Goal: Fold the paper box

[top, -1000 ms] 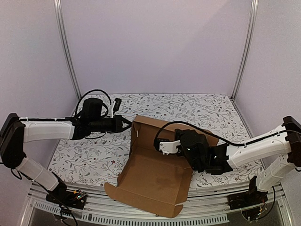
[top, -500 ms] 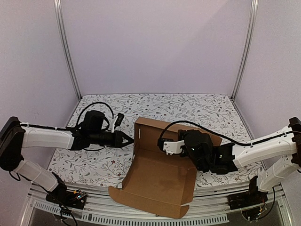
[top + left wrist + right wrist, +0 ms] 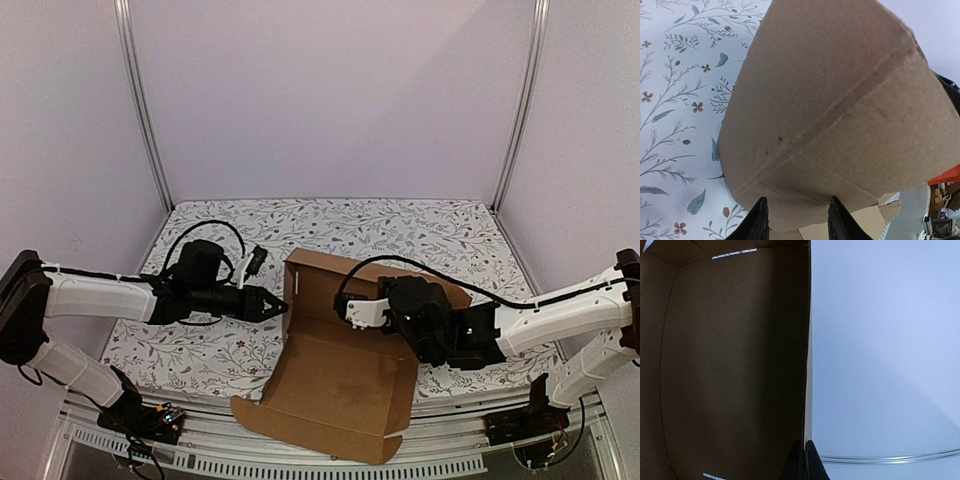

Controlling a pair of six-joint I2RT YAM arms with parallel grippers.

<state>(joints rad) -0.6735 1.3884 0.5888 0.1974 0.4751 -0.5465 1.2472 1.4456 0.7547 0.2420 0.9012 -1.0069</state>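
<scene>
While the left gripper (image 3: 279, 303) stands with jaws apart at nine o'clock of the brown corrugated cardboard paper box (image 3: 340, 385), the right gripper (image 3: 804, 462) is pinched closed at its inner wall. The box sits at six o'clock on the floral tabletop (image 3: 420, 235), with lilac walls (image 3: 330, 100) around.

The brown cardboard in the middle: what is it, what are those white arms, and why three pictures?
Those are two robot arms bolted at the near edge of the table. The wide picture comes from a camera above and behind them; the other two from cameras on their wrists. On the flowered tabletop lies a paper box, partly folded, some walls raised. The left gripper is open at its left wall. The right gripper is shut at a raised wall's edge; whether it pinches it, I cannot tell.
</scene>
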